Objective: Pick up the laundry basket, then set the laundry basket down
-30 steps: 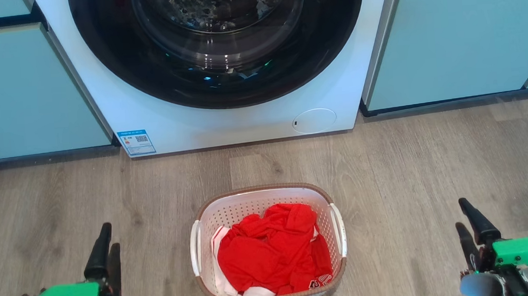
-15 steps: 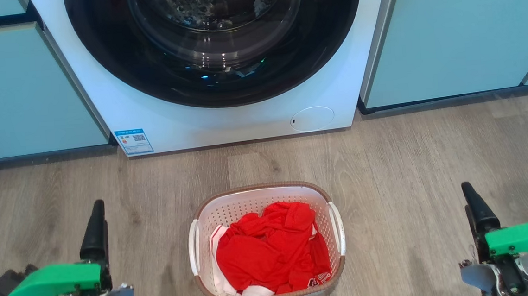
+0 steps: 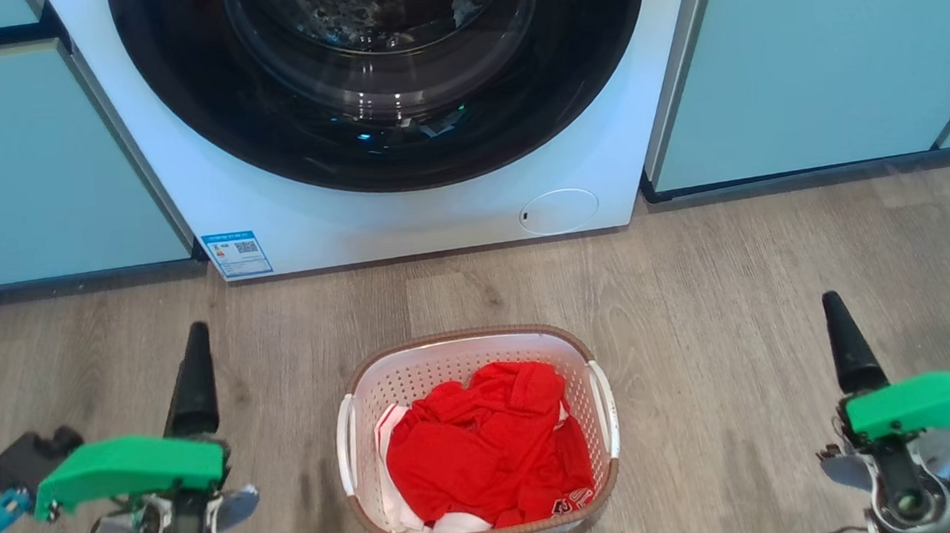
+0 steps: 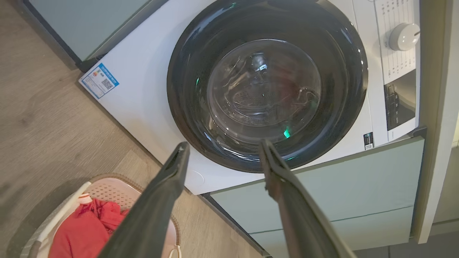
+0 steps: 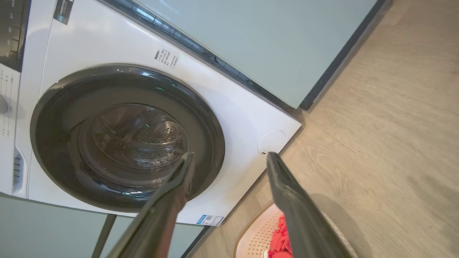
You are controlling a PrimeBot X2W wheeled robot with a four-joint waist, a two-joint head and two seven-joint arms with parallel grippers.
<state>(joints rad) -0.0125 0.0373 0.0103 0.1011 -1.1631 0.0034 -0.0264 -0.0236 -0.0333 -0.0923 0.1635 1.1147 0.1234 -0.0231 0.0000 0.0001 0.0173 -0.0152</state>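
Perforated white laundry basket (image 3: 416,377), woven-brown rim, sits between the left gripper (image 4: 223,145) and right gripper (image 5: 230,156), both spread wide, empty; blue QR label (image 3: 236,254) on the washer (image 3: 438,219), print too small to read.

The laundry basket (image 3: 413,381) is white, hole-dotted, brown-rimmed; its clothes (image 3: 480,454) are red, the floor (image 3: 735,282) grey wood-grain.

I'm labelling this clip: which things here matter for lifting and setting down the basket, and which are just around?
Job: basket; left gripper and right gripper, jaws open, either side of it.
Just around: washer, red clothes inside the basket, cabinets, floor.
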